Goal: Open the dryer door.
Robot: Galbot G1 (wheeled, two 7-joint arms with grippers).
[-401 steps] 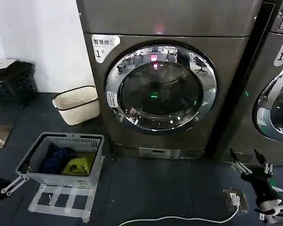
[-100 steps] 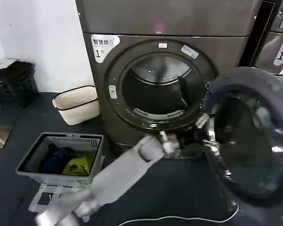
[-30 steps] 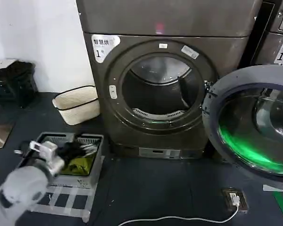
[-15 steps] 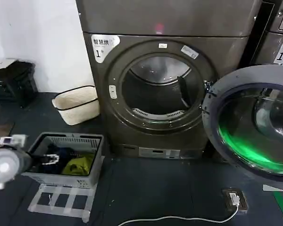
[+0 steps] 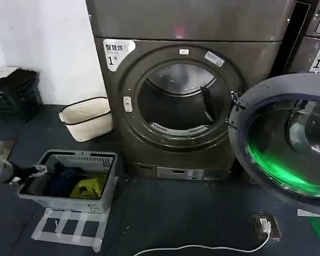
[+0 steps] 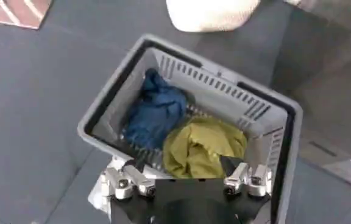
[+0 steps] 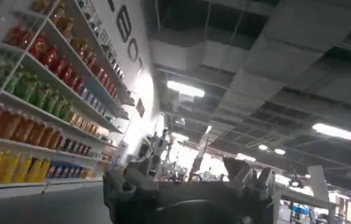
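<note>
Standing swung wide at 3 o'clock of drum opening, door [image 5: 288,140]; left gripper [image 6: 186,181], jaws apart, over basket [image 6: 273,122] at 9 o'clock, nearer arm; right gripper [image 7: 187,182] state unclear.

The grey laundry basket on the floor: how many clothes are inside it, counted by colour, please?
Blue garment: 1
Yellow-green garment: 1
Total: 2, both lying in the grey basket, with the open left gripper above its rim.
</note>
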